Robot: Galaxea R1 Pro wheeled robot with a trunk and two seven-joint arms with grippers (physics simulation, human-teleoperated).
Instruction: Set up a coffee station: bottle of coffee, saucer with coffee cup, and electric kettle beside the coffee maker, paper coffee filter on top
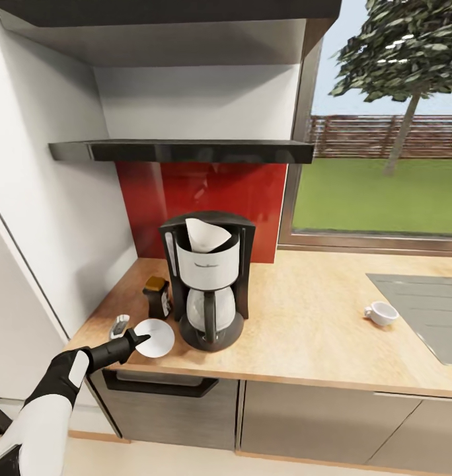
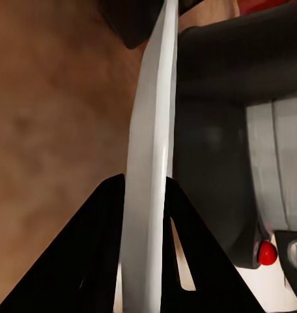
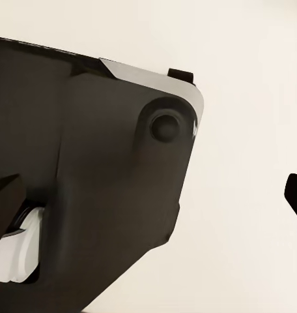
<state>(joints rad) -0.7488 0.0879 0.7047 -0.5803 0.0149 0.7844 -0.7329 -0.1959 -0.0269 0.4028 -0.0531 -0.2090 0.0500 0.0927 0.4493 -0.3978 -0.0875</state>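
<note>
Left claw (image 1: 141, 340) pinching the round white ceramic saucer (image 1: 155, 338) by its rim, low over the wooden tabletop (image 1: 305, 317).

The saucer sits just in front-left of the black-and-white drip coffee maker (image 1: 207, 277), whose top holds a white paper filter (image 1: 207, 235). The saucer step looks nearly finished: next, release it. The small white coffee cup (image 1: 381, 313) lies well right of the maker. Right claw's state cannot be told.

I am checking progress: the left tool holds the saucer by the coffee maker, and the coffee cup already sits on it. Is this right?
Not quite. The head view shows the coffee cup lying on the countertop far from the saucer. The left tool does hold the saucer beside the coffee maker.
</note>
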